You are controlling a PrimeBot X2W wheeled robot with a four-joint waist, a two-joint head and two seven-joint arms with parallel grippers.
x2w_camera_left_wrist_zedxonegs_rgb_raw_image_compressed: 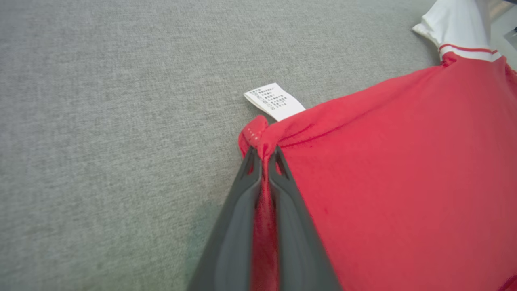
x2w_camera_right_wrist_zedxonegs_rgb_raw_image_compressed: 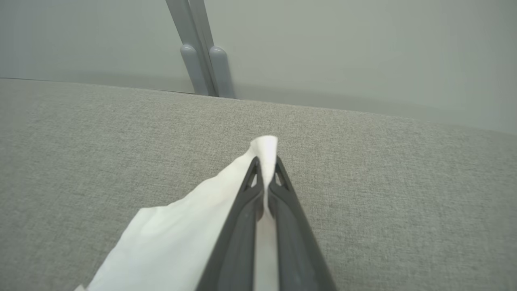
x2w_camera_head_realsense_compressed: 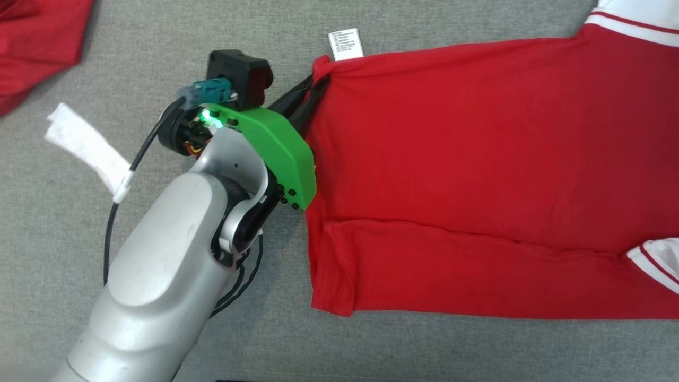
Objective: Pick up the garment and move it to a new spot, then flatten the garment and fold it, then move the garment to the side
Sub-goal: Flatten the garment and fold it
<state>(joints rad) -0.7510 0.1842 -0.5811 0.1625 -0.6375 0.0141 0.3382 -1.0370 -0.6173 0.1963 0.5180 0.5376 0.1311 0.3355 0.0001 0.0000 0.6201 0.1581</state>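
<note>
— Where is the red shirt [x2w_camera_head_realsense_compressed: 477, 159]?

— It lies spread on the grey upholstered surface [x2w_camera_head_realsense_compressed: 159, 329], taking up the right half of the head view. Its hem faces the left arm, and a white sleeve with a red stripe [x2w_camera_head_realsense_compressed: 631, 18] sits at the upper right corner. A second white, red-striped cuff [x2w_camera_head_realsense_compressed: 655, 262] shows at the right edge lower down. The lower part of the shirt carries a long crease, and the near hem corner is doubled over.

— And the left gripper [x2w_camera_head_realsense_compressed: 316, 82]?

— It is clenched on the far hem corner. In the left wrist view the two dark fingers [x2w_camera_left_wrist_zedxonegs_rgb_raw_image_compressed: 238, 226] press together with red cloth bunched between and above their tips. The white care label [x2w_camera_head_realsense_compressed: 346, 43] sticks out just beside that pinch, flat on the surface.

— The right gripper [x2w_camera_right_wrist_zedxonegs_rgb_raw_image_compressed: 265, 163]?

— It is closed too, grasping a fold of white cloth [x2w_camera_right_wrist_zedxonegs_rgb_raw_image_compressed: 181, 226], which pokes up past the fingertips and trails down to the left. I cannot tell from that view whether it is the shirt's sleeve. Beyond it are two grey posts [x2w_camera_right_wrist_zedxonegs_rgb_raw_image_compressed: 202, 52] against a pale wall.

— Anything else on the surface?

— More red cloth [x2w_camera_head_realsense_compressed: 32, 42] lies at the upper left corner, well apart from the shirt. A white strip [x2w_camera_head_realsense_compressed: 85, 143] lies near the arm's black cable.
</note>
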